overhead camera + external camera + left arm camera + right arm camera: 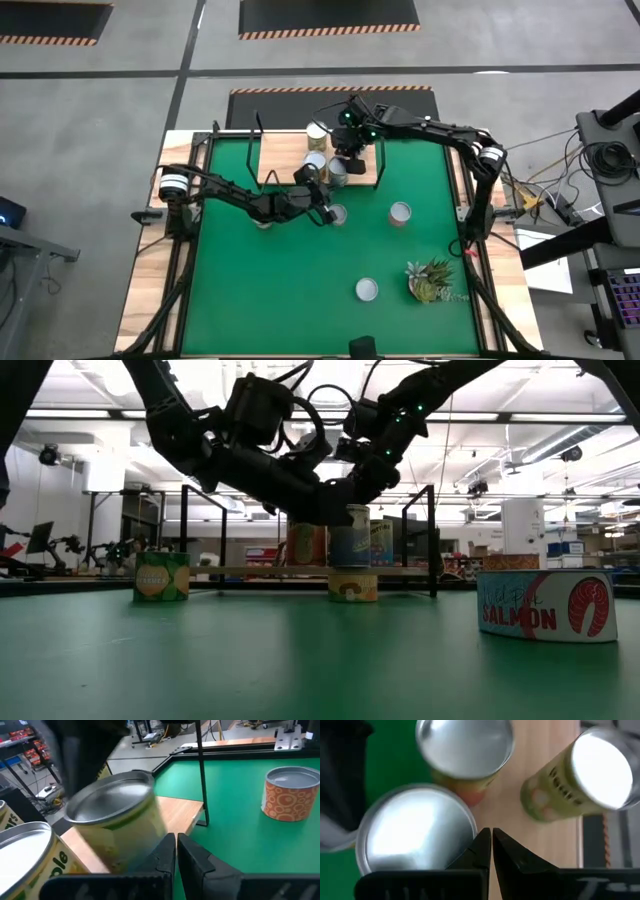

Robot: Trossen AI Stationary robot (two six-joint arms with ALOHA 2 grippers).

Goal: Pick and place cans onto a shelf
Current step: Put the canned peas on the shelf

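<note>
The light-wood shelf [285,165] with black end brackets stands at the mat's far side. Three cans stand on it: one at the back [317,133], one in the middle [315,162], one at its near edge [338,171]. My right gripper [348,158] is shut and hovers over them, pointing down [491,840]. My left gripper [322,200] is shut, at the shelf's near edge [176,845], beside a yellow-labelled can [115,815]. More cans stand on the green mat [337,214], [400,213], [367,290], [263,222]. My left gripper's shut fingertips [167,845] stand level, coming from the near side, at the lower side [145,845] of the yellow-labelled can on the shelf; I cannot tell whether they touch it. My right gripper's shut fingertips [481,840] are over the rim [470,827] of the nearest can; I cannot tell whether they touch it.
A small leafy plant [430,280] lies on the mat at the near right. An orange-patterned can [290,792] stands on the mat right of the shelf. A salmon tin [545,605] and a green can [162,575] stand near in the low view. A black bracket post [201,775] rises at the shelf's end.
</note>
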